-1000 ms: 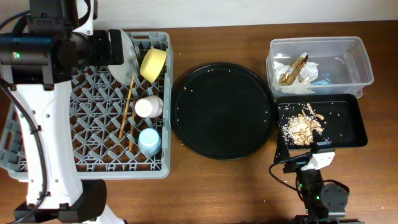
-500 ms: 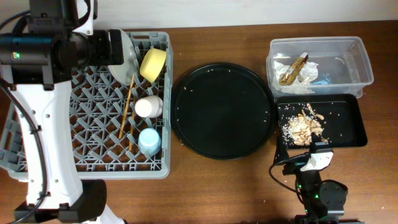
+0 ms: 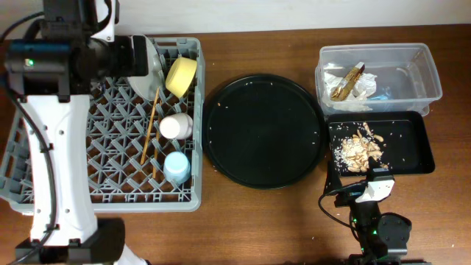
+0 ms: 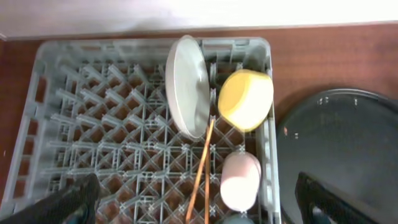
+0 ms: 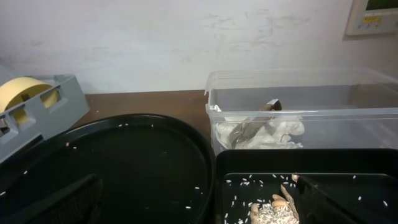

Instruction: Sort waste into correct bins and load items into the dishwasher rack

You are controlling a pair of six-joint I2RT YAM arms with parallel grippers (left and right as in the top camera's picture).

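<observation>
The grey dishwasher rack [image 3: 110, 202] holds a pale plate [image 3: 153, 73] on edge, a yellow bowl [image 3: 181, 76], a pink cup [image 3: 176, 126], a light-blue cup [image 3: 176, 167] and two chopsticks [image 3: 150, 125]. In the left wrist view I see the plate [image 4: 186, 87], bowl [image 4: 245, 99], pink cup [image 4: 239, 180] and chopsticks [image 4: 202, 168]. My left gripper [image 4: 199, 211] is open and empty above the rack. The clear tub [image 3: 427, 73] holds white napkins [image 3: 362, 87] with a brown banana peel. The black tray [image 3: 412, 143] holds tan scraps [image 3: 357, 149]. My right gripper [image 5: 199, 205] is open and empty, low at that tray's front edge.
A large round black tray [image 3: 263, 131] with a few crumbs lies between the rack and the bins. The left arm's body [image 3: 51, 55] covers the rack's far left part. The right arm's base [image 3: 375, 228] sits at the table's front edge.
My left arm has shifted slightly over the rack's far corner. My right gripper has barely moved. No object has moved.
</observation>
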